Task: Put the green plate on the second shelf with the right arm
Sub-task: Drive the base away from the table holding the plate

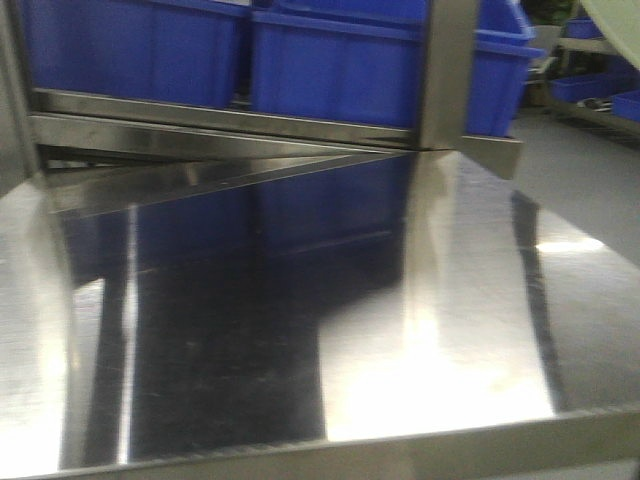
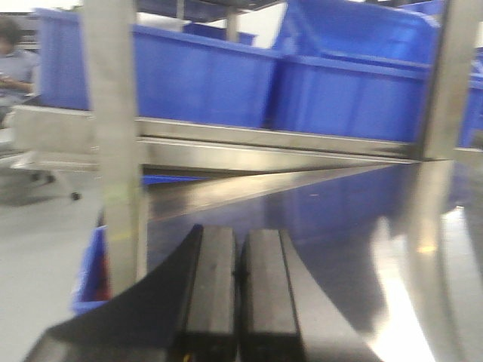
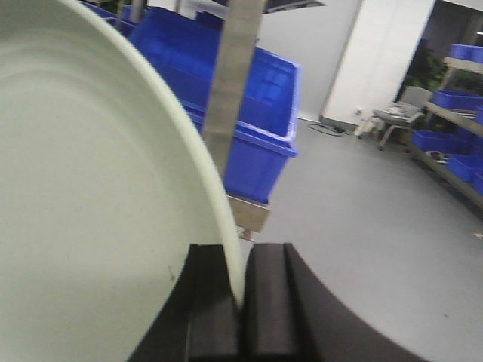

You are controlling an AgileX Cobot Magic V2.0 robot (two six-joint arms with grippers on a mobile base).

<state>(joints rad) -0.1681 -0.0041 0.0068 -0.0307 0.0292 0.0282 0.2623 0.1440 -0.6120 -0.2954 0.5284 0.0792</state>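
The green plate (image 3: 90,188) fills the left of the right wrist view, pale sage, held on edge and tilted. My right gripper (image 3: 240,298) is shut on its rim, which sits pinched between the two black fingers. In the front view only a pale sliver of the plate (image 1: 618,18) shows, at the top right corner above the shiny steel shelf (image 1: 450,330). My left gripper (image 2: 240,264) is shut with its pads together and nothing between them, low over the same shelf's left part.
Blue bins (image 1: 330,60) stand behind the shelf's back rail. An upright steel post (image 1: 445,70) rises at the back right, another post (image 2: 113,151) at the left. Grey floor, a chair (image 3: 396,121) and racks of bins (image 3: 460,143) lie to the right.
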